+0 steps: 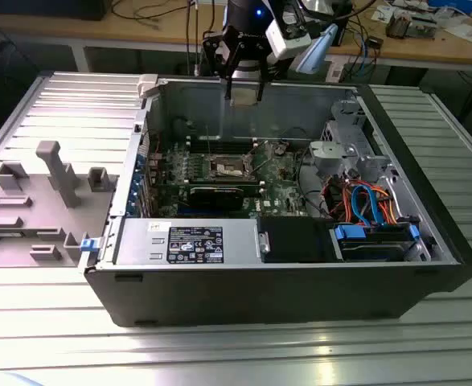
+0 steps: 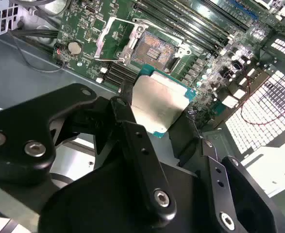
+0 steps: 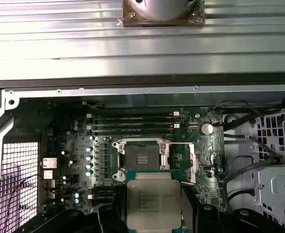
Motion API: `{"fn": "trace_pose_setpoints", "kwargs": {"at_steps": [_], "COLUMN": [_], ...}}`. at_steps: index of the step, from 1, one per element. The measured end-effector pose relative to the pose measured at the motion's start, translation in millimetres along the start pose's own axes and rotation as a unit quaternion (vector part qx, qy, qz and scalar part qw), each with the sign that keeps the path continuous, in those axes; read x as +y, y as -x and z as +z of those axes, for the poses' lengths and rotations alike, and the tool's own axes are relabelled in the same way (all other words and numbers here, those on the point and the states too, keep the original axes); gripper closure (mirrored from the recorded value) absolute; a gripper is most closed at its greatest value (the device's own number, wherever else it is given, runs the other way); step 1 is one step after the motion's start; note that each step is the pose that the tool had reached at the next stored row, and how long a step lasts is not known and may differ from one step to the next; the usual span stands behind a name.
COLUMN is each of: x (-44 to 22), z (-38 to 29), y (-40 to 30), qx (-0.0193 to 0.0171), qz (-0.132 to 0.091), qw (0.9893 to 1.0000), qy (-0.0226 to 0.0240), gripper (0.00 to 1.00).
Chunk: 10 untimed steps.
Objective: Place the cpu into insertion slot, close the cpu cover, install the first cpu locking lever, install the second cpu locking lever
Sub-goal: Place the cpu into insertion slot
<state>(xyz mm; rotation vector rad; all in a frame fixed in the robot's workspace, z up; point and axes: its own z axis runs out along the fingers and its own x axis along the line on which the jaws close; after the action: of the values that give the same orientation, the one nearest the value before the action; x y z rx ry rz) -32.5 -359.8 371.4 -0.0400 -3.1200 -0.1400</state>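
Gripper (image 1: 244, 90) clamped on cpu (image 3: 153, 204) edges, high above case (image 1: 300, 299); insertion slot (image 3: 143, 158) bare, cpu cover (image 2: 114, 38) open beside.

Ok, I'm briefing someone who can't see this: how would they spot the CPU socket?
Look inside the open black computer case, at the green motherboard on its floor. Near the board's middle, beside the long black memory slots, sits the insertion slot: the only square recess with a golden-tan centre and silvery border.
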Motion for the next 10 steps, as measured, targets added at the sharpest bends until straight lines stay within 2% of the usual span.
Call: {"fn": "trace_pose_setpoints", "kwargs": {"at_steps": [10], "x": [0.0], "z": [0.0], "y": [0.0], "qx": [-0.0006], "qz": [0.006], "qw": [1.0], "qy": [0.0001], "gripper": [0.46]}}
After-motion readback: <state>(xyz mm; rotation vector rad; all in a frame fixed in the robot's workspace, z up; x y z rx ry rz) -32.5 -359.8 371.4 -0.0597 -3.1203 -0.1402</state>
